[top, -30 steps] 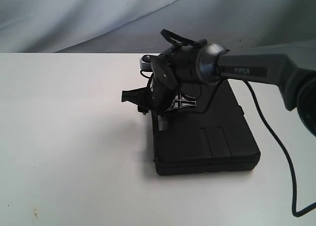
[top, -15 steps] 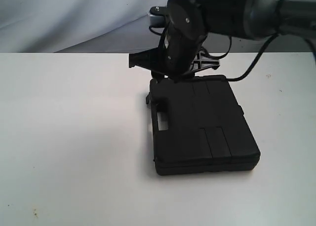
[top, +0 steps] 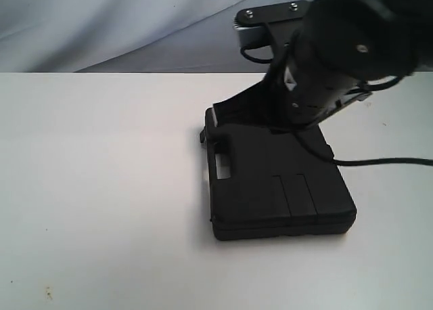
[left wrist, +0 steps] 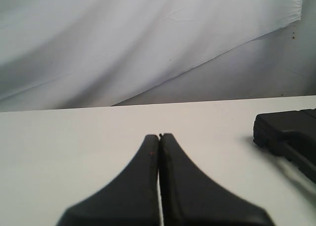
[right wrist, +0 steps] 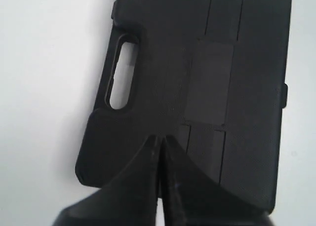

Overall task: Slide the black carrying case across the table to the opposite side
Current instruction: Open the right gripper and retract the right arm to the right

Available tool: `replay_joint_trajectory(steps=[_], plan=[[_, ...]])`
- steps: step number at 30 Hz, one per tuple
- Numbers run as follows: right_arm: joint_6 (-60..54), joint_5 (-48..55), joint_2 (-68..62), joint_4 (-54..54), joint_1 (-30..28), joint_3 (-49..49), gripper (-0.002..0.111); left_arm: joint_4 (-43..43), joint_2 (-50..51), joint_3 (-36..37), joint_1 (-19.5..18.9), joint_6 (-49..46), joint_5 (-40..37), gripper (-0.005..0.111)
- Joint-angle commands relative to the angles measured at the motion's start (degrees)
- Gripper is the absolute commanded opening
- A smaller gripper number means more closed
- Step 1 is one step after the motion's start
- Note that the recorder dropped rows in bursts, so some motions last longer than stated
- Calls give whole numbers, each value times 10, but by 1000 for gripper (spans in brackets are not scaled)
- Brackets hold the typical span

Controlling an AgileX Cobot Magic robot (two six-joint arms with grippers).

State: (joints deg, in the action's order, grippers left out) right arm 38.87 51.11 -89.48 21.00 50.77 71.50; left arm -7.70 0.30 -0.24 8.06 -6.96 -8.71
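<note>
The black carrying case (top: 270,188) lies flat on the white table (top: 101,188), right of the middle, its handle slot (top: 222,165) facing left. My right gripper (top: 216,115) is shut with nothing in it, its tips over the case's lid; I cannot tell whether they touch. From the right wrist, the shut gripper (right wrist: 159,137) points down at the case lid (right wrist: 207,73) beside the handle slot (right wrist: 122,73). My left gripper (left wrist: 159,135) is shut and empty over bare table (left wrist: 74,152), with a corner of the case (left wrist: 289,130) off to one side.
The right arm's body (top: 345,46) fills the upper right of the exterior view, and its cable (top: 385,162) trails across the table to the right. A grey cloth backdrop (top: 101,26) hangs behind the table's far edge. Open tabletop stretches left of the case.
The right arm has risen and swung right, closer to the camera, its gripper lifting off the case's left side. The case has not moved.
</note>
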Motion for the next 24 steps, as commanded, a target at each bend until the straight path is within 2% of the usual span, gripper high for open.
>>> replay_joint_trajectory(steps=[1, 10, 24], plan=[[6, -19, 77, 0, 1, -63, 0, 0, -3, 2, -1, 5, 3, 0], [32, -48, 224, -4, 1, -185, 0, 0, -3, 2, -1, 5, 3, 0], [79, -63, 406, 1, 0, -305, 0, 0, -3, 2, -1, 5, 3, 0]])
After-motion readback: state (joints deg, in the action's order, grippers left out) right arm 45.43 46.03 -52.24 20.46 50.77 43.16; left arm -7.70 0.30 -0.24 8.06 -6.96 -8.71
